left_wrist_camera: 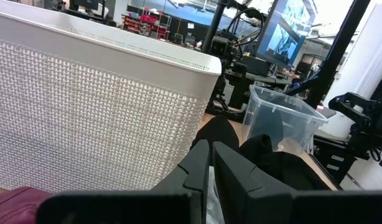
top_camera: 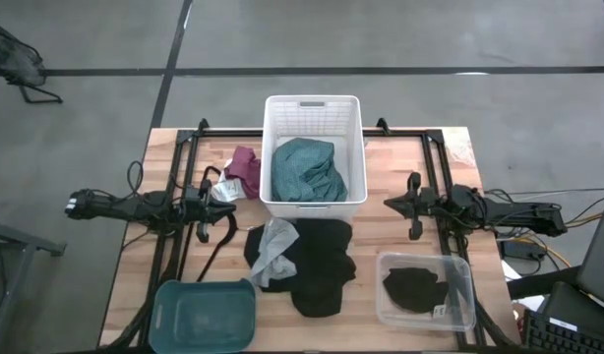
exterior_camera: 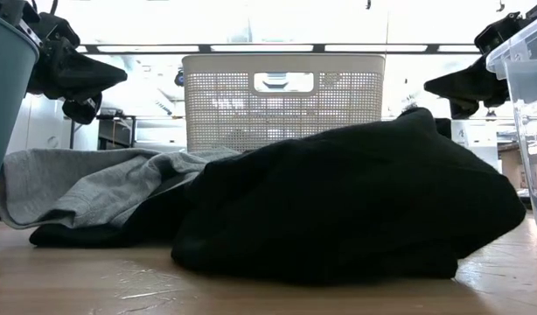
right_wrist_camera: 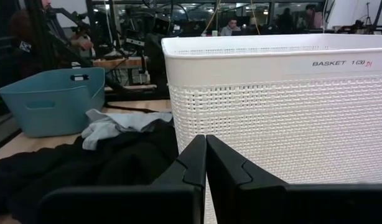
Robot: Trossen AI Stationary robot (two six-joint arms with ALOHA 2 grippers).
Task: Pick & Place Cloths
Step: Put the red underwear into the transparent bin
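A teal-green cloth [top_camera: 307,169] lies inside the white slatted basket [top_camera: 315,110]. A maroon cloth [top_camera: 246,167] and a small white one [top_camera: 223,192] lie on the table left of the basket. A light grey cloth [top_camera: 274,246] lies on a black cloth [top_camera: 322,267] near the basket's near side. Another black cloth [top_camera: 415,287] sits in the clear tray. My left gripper [top_camera: 206,202] hovers shut beside the white cloth, left of the basket [left_wrist_camera: 211,155]. My right gripper [top_camera: 398,204] hovers shut right of the basket [right_wrist_camera: 206,149]. Neither touches anything.
A teal tray [top_camera: 206,315] stands at the near left and a clear tray [top_camera: 459,295] at the near right. A thin black strap [top_camera: 218,241] lies between the left gripper and the teal tray. Black frame rails [top_camera: 179,157] run along both table sides.
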